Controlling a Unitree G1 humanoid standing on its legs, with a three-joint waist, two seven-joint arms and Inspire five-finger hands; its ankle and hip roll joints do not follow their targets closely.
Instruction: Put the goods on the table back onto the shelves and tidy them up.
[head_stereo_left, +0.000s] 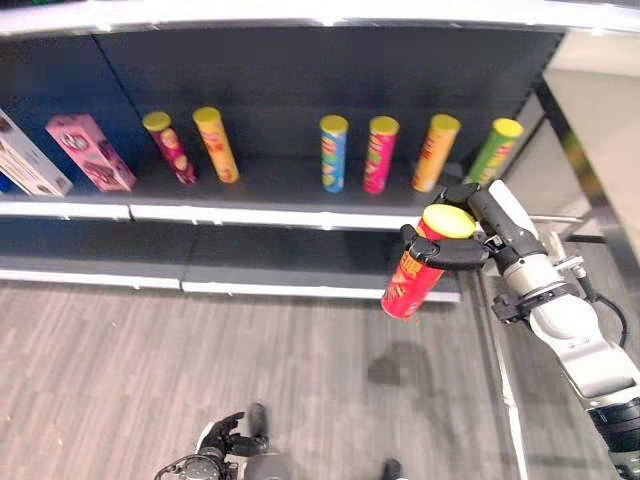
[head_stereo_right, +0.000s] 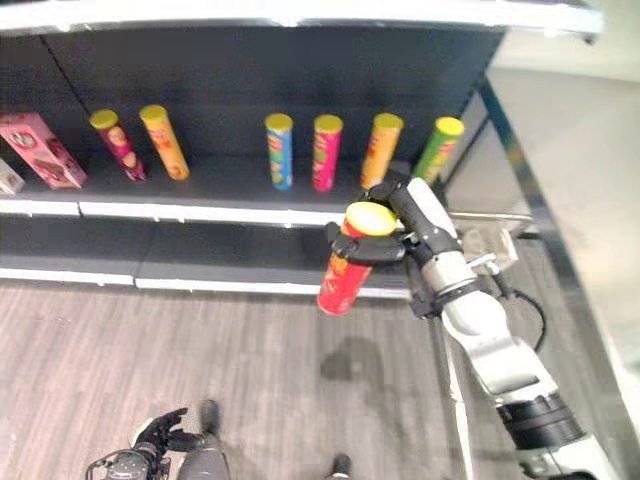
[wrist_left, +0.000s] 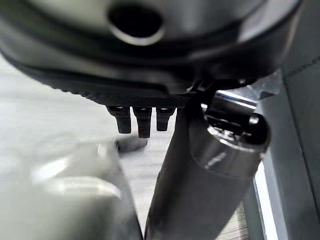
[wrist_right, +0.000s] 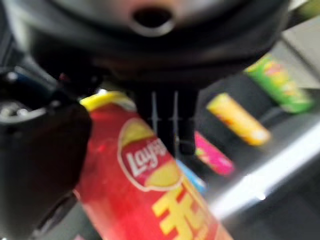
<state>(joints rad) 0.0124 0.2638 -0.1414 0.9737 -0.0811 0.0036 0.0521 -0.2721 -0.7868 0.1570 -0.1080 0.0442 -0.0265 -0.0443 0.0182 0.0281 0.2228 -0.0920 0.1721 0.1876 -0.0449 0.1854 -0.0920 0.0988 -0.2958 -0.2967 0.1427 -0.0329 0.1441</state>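
Red crisp can (head_stereo_left: 413, 272) with a yellow lid, tilted with its top toward the shelving, hangs in the air in front of the right end of the upper shelf (head_stereo_left: 270, 208); you see it held near its lid by the right robot hand (head_stereo_left: 463, 240), whose fingers and thumb wrap round the tube. In the right wrist view the same can (wrist_right: 145, 180) runs past the dark fingers (wrist_right: 167, 120) of that hand.

On the upper shelf behind it stand six more cans in a row: a green can (head_stereo_left: 495, 150) at the right end, then an orange can (head_stereo_left: 436, 152), a pink can (head_stereo_left: 379, 154) and a blue can (head_stereo_left: 333, 153), each upright or slightly leaning. Well apart to the left stand a yellow can (head_stereo_left: 216, 144) and a dark red can (head_stereo_left: 170, 147), just beside each other. Further left lies a pink box (head_stereo_left: 90, 152), and a white box (head_stereo_left: 28, 160) at the edge.

Below the can you see the grey wood-pattern floor (head_stereo_left: 150, 360).

The left robot hand (head_stereo_left: 222, 432) shows low in the left eye view, its fingers open and grasping nothing.
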